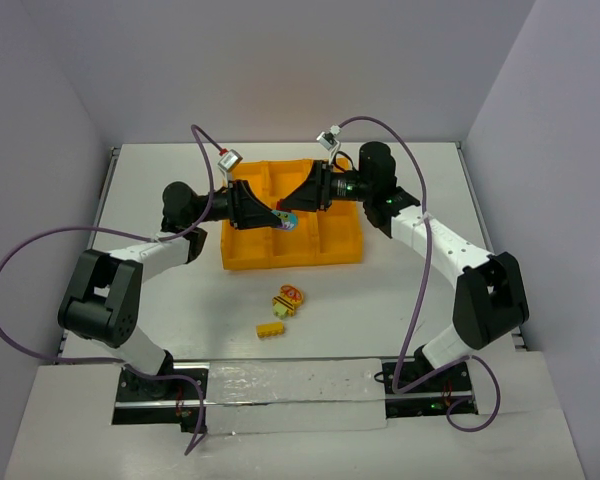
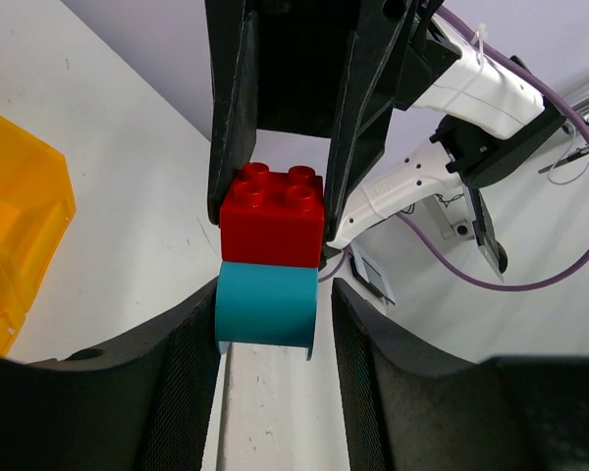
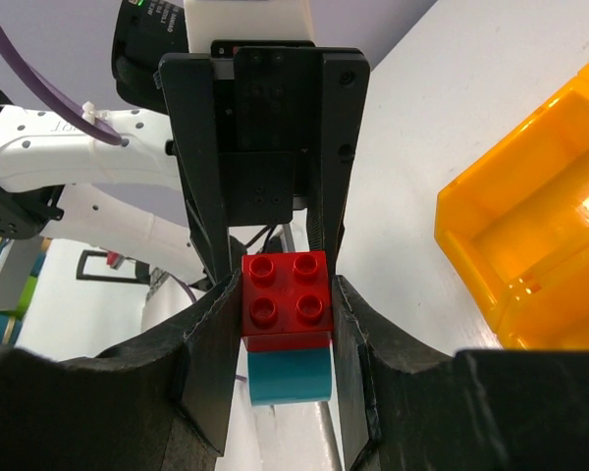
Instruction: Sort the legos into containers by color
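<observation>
Two arms meet above the orange tray [image 1: 292, 262], and between them hangs one small brick cluster [image 1: 286, 218], a red brick [image 2: 273, 218] stacked on a teal piece [image 2: 267, 309]. The left fingers [image 2: 191, 343] are about half open, closing on the teal piece from both sides. The right fingers [image 3: 211, 334] are narrower and clamp the red brick, whose four studs face the right wrist camera. Both arms thus reach the same cluster from opposite sides, fingertip almost to fingertip. It is held in the air over the middle of the tray, clear of the walls, though I cannot tell which well lies under it. A corner of the tray shows at the edge of each wrist view. On the white tabletop [image 1: 180, 290], just in front of the tray, lie two loose pieces near each other: a yellow brick [image 1: 271, 328] and, slightly farther from the arm bases, a small cluster [image 1: 289, 300] showing red and yellow.
</observation>
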Robot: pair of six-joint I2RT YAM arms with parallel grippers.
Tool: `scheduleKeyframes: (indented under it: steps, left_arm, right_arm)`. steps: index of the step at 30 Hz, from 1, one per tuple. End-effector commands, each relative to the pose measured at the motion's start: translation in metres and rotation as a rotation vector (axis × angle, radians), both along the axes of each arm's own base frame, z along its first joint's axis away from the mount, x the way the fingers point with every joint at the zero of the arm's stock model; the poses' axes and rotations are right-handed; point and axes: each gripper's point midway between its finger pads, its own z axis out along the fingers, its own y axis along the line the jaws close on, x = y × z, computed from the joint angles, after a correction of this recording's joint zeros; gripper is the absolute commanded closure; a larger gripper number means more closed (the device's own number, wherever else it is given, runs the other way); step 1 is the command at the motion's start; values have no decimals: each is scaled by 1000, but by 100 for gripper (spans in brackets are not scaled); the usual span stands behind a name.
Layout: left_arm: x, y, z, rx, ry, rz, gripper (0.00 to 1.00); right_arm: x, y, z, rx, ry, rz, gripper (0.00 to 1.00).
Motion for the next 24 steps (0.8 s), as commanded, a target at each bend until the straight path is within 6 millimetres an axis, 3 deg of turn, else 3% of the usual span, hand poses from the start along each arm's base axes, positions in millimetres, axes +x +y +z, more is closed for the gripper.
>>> scheduleKeyframes:
  steps: [1, 5, 9, 16, 24]
  left_arm:
    - [4, 0, 29, -57, -99, 22, 47]
    - [4, 0, 28, -58, -89, 16, 57]
    - [7, -1, 24, -43, -72, 22, 100]
    - [11, 3, 4, 84, -143, 74, 100]
    - [8, 12, -14, 181, -145, 104, 100]
  right_arm:
    - [-5, 1, 2, 0, -39, 2, 100]
    - [-5, 1, 4, 4, -40, 4, 100]
    - [-6, 2, 4, 8, -39, 9, 100]
    - [-18, 6, -4, 57, 73, 124, 100]
    - [-7, 5, -7, 68, 118, 128, 100]
